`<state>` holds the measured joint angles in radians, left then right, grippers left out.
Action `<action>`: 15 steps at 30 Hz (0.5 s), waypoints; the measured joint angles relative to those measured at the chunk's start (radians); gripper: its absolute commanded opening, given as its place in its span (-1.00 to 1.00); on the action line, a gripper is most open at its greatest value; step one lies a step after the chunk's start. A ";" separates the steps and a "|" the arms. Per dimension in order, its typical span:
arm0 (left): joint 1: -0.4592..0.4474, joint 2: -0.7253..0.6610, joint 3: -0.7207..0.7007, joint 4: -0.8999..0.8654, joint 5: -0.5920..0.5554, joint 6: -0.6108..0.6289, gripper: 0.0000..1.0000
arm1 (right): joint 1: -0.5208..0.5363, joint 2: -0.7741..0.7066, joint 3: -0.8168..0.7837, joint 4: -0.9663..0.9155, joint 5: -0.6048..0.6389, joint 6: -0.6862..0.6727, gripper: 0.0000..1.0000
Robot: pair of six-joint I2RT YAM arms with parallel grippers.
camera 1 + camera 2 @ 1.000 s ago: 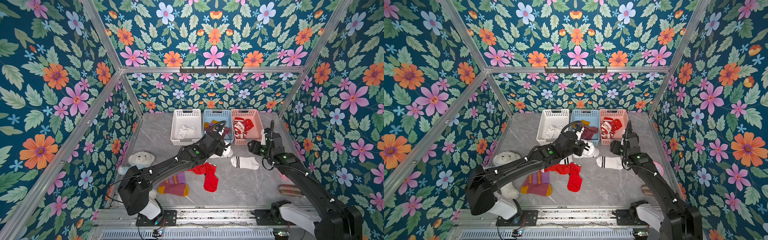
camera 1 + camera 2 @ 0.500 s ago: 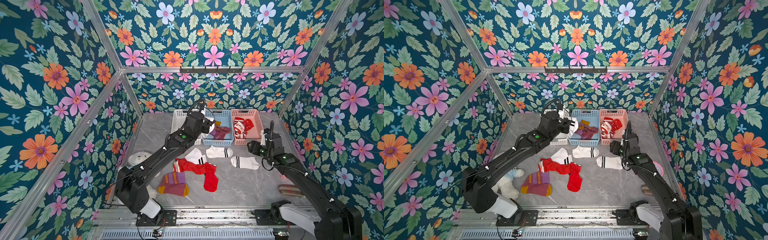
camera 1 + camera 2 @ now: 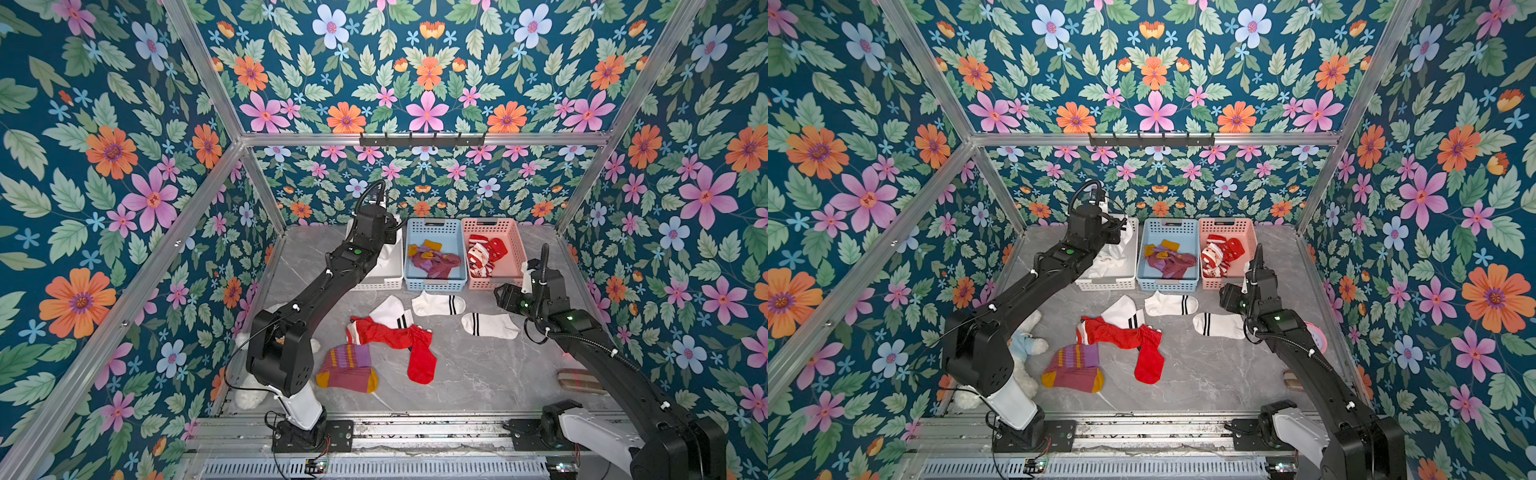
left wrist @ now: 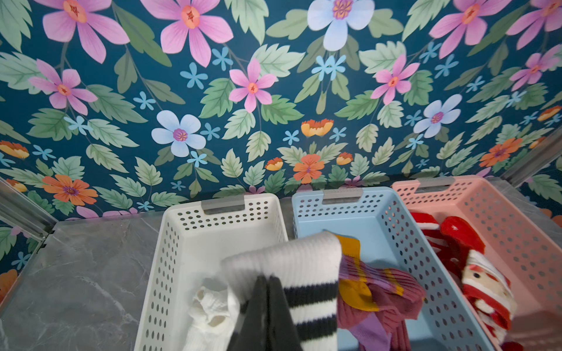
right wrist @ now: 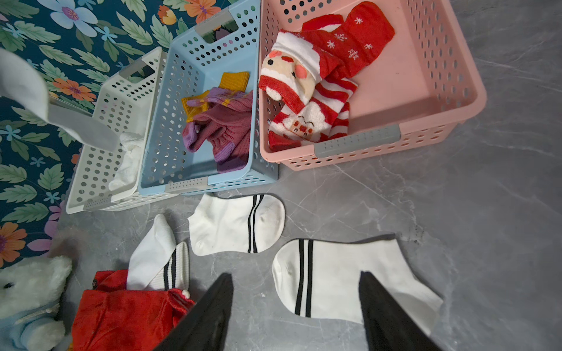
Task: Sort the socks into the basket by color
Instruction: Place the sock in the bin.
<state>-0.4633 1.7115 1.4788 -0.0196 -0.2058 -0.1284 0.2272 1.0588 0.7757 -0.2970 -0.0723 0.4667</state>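
Left arm (image 3: 332,274) has swung from mid-table to the white perforated plastic basket (image 4: 170,243), which holds a crumpled white sock (image 4: 209,307). Maroon ribbed socks (image 4: 392,293) lie in the blue basket (image 4: 410,237), red Santa socks (image 4: 483,282) in the pink basket (image 4: 501,225). Left gripper (image 4: 267,288) is clamped on a white ribbed sock with black stripes (image 4: 304,267) above the white basket. Right gripper (image 5: 295,275) hovers, jaws apart, over a white striped sock (image 5: 334,273).

At the tabletop (image 3: 478,374) back, in a row: left basket (image 3: 380,283), middle basket (image 3: 434,285), right basket (image 3: 478,284). My left tool (image 4: 267,291) hangs over the left basket, gripping a sock (image 4: 292,264). Loose socks (image 3: 438,304) lie before the baskets; my right tool (image 5: 295,275) hangs near the rightmost sock (image 3: 490,325). Teddy bear (image 3: 1025,345) sits front-left.
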 measured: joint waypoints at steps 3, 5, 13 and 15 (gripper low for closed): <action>0.037 0.026 -0.010 0.018 0.024 -0.005 -1.00 | 0.000 -0.006 -0.005 0.000 -0.003 0.000 0.35; 0.059 0.040 -0.018 0.037 0.031 -0.014 -1.00 | 0.000 -0.009 -0.008 -0.001 -0.003 0.000 0.34; 0.131 0.111 0.003 0.081 0.116 -0.031 -1.00 | 0.000 -0.015 -0.013 -0.011 -0.003 0.000 0.34; 0.142 0.127 0.008 0.082 0.130 -0.042 -0.88 | 0.000 -0.015 -0.017 -0.011 -0.004 0.001 0.34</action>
<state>-0.3218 1.8389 1.4868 0.0628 -0.0753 -0.1703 0.2272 1.0439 0.7586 -0.3077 -0.0761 0.4675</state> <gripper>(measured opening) 0.052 0.669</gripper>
